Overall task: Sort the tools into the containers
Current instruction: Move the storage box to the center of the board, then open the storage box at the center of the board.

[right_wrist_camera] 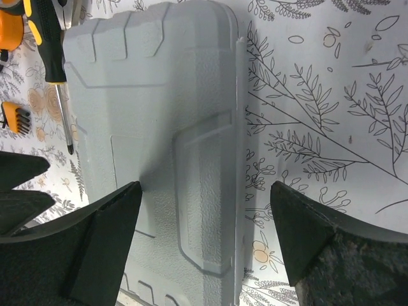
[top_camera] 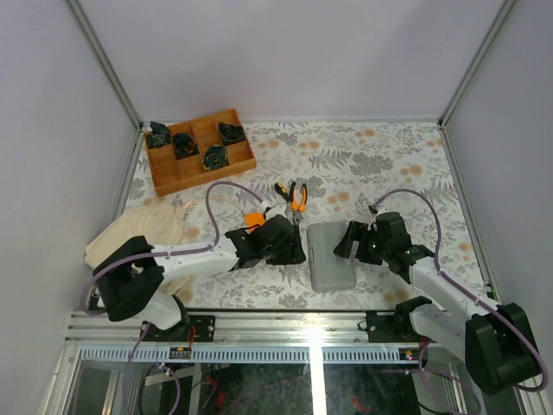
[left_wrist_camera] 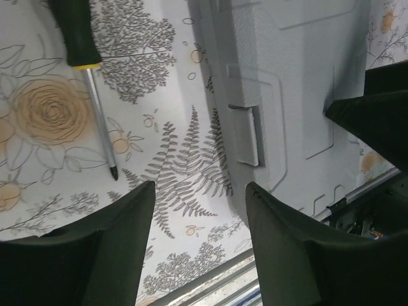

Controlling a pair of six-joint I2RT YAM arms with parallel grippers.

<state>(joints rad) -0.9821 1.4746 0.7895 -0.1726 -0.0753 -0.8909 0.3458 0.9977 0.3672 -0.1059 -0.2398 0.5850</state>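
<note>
The container, a flat grey case (top_camera: 331, 258), lies shut near the table's front edge. My left gripper (top_camera: 298, 249) hangs low at its left side, open with only tablecloth between the fingers (left_wrist_camera: 199, 188), and the case's latch (left_wrist_camera: 246, 134) is just ahead and to the right. My right gripper (top_camera: 348, 244) is open above the case's right half, its fingers straddling the raised ridge and right edge (right_wrist_camera: 205, 186). A black-and-yellow screwdriver (left_wrist_camera: 81, 38) lies left of the case (right_wrist_camera: 159, 127). Orange-handled pliers (top_camera: 296, 197) lie behind it. An orange tape measure (right_wrist_camera: 9, 30) and a small orange-and-black bit (right_wrist_camera: 15, 118) sit by the screwdriver (right_wrist_camera: 48, 44).
A brown wooden divided tray (top_camera: 181, 177) with black parts stands at the back left. A beige cloth (top_camera: 143, 232) is bunched by the left arm. The metal frame rail (top_camera: 285, 322) runs just in front of the case. Grey walls close the table in on three sides.
</note>
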